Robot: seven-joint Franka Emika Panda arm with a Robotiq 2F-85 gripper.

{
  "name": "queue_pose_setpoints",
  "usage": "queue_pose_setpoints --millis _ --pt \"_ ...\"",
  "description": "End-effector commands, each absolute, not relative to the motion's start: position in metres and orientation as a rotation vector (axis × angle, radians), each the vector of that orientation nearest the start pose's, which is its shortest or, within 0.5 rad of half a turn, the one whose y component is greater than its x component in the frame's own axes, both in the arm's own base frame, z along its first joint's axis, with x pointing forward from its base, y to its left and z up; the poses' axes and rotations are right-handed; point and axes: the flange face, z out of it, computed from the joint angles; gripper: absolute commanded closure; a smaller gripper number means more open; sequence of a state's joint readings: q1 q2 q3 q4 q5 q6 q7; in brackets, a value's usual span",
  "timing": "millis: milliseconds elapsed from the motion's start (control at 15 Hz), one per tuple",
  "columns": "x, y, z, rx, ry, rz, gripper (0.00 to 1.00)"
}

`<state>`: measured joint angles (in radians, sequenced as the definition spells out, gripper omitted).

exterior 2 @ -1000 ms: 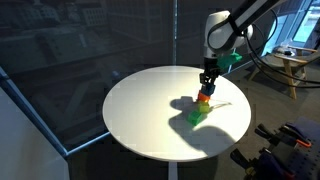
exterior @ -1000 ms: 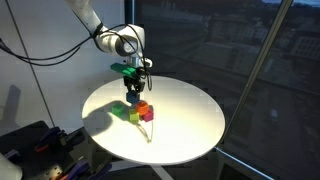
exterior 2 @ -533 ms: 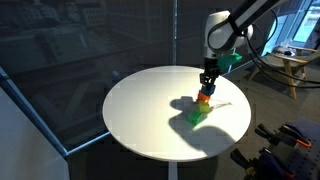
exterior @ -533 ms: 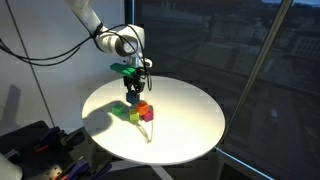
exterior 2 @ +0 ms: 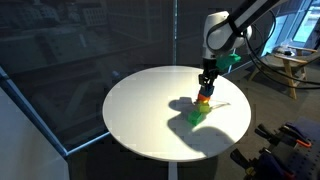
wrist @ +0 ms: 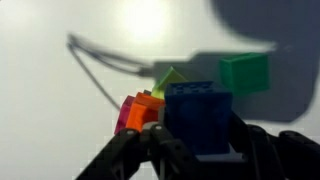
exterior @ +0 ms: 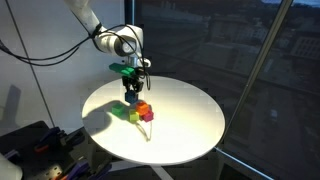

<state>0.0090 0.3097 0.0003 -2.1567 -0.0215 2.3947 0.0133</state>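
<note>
One blue block (wrist: pixel 198 112) grasped by gripper (wrist: pixel 198 142), held higher than orange block (wrist: pixel 143 112).

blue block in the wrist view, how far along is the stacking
Done: a small orange block, a pink block and a yellow-green block sit bunched together on the round white table. In hand: the hand is shut on the blue cube, held up higher than that bunch. Left: probably setting it down and letting go; a green cube lies apart.
</note>
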Motion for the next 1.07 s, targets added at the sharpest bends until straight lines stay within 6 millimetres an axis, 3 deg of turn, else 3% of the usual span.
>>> queue_pose_setpoints --millis 0,1000 --pt "0.556 0.020 0.253 -3.158 -0.117 0.085 0.69" --pt "0.543 0.082 0.246 -3.185 -0.368 0.108 0.69"
